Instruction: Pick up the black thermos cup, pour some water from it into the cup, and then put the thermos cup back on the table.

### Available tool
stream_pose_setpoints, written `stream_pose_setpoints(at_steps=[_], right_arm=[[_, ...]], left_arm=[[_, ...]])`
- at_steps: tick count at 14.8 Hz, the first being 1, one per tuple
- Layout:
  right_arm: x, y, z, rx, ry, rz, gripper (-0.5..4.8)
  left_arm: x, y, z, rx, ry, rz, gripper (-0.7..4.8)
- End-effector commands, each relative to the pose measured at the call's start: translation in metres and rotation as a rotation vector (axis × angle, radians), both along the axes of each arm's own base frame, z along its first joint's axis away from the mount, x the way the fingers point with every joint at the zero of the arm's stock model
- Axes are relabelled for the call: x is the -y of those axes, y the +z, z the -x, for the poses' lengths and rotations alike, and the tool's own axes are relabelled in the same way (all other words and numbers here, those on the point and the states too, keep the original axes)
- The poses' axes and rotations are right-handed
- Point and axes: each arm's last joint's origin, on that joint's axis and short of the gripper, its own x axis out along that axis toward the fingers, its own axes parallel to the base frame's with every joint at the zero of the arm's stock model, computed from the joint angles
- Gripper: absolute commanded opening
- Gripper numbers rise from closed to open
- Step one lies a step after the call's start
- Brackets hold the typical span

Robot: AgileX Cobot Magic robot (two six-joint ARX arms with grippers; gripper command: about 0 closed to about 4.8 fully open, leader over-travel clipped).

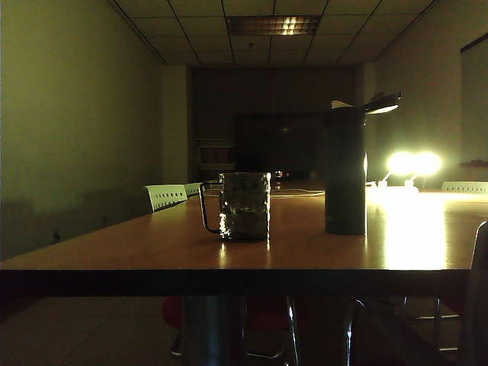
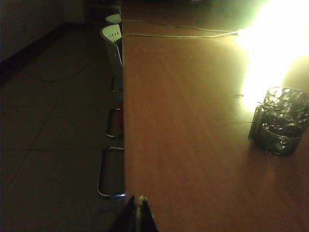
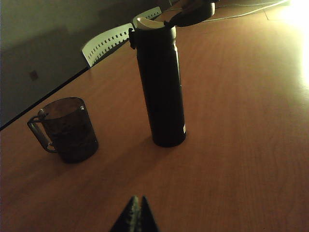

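The black thermos cup (image 1: 345, 171) (image 3: 161, 82) stands upright on the table (image 1: 114, 252), its lid flipped open at the top. To its left in the exterior view sits the cup (image 1: 244, 206) (image 2: 280, 122) (image 3: 67, 128), a dimpled glass mug with a thin dark handle. My right gripper (image 3: 139, 199) is shut and empty, hovering over bare tabletop short of the thermos cup. Over the table's left edge, well away from the cup, my left gripper (image 2: 138, 198) is shut and empty. Neither gripper shows in the exterior view.
The room is dim. Bright lamps (image 1: 414, 164) glare at the far right of the table. White chairs (image 1: 166, 196) (image 2: 112, 41) line the table's left side, and a cable (image 2: 178, 35) runs across the far tabletop. A chair back (image 1: 479, 305) stands at the near right.
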Motion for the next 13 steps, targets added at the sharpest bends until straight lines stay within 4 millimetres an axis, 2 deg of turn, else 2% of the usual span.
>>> stream_pose_setpoints(at_steps=[1, 3, 5, 9, 13], right_arm=[[0.0, 0.002, 0.001, 0.016, -0.005, -0.001, -0.05], [0.009, -0.007, 0.005, 0.018, -0.245, 0.021, -0.05], [0.013, -0.021, 0.015, 0.063, -0.371, 0.02, -0.05], [0.012, -0.036, 0.029, 0.131, -0.334, 0.025, -0.05], [0.012, -0.056, 0.026, 0.007, -0.319, 0.064, -0.05]], left_arm=[[0.0, 0.0, 0.0, 0.004, -0.002, 0.003, -0.01], [0.0, 0.0, 0.0, 0.004, -0.002, 0.003, 0.0], [0.0, 0.0, 0.0, 0.004, -0.003, 0.003, -0.01], [0.0, 0.0, 0.0, 0.004, -0.002, 0.003, 0.0], [0.0, 0.0, 0.0, 0.004, -0.002, 0.003, -0.01]])
